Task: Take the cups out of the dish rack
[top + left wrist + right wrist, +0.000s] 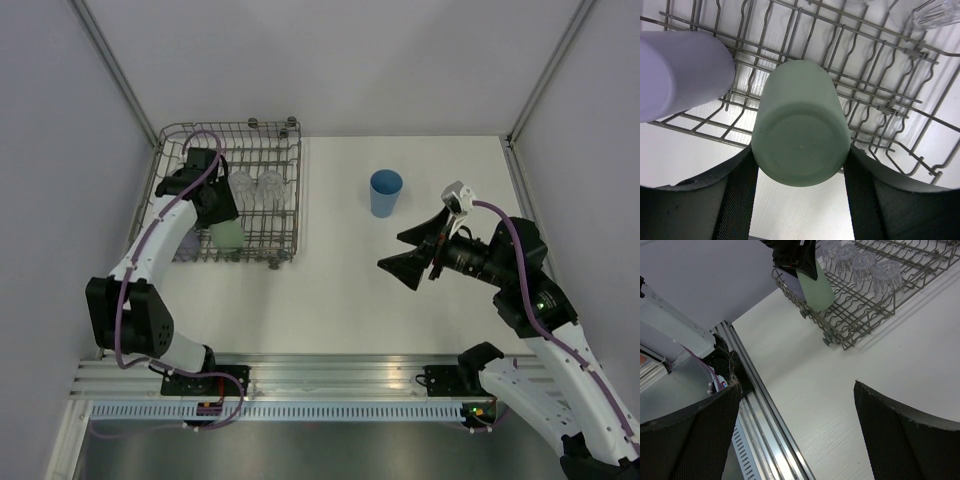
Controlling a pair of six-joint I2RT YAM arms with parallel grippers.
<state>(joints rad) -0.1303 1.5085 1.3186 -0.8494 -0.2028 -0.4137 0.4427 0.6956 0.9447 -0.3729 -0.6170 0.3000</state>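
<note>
Gripping: left claw clamps green cup, in rack, desk's far-left corner.
Right claw: wide open, empty.
Next: likely set down in rack, let go.

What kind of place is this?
Likely a robot test cell: plain white walls enclose a white table, a left arm and right arm stand on a metal rail, near a dish rack.

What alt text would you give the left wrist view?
The left gripper clamps the green cup by its sides, base toward the camera, over the dish rack. A lilac cup sits at left; a clear cup shows top right.
</note>
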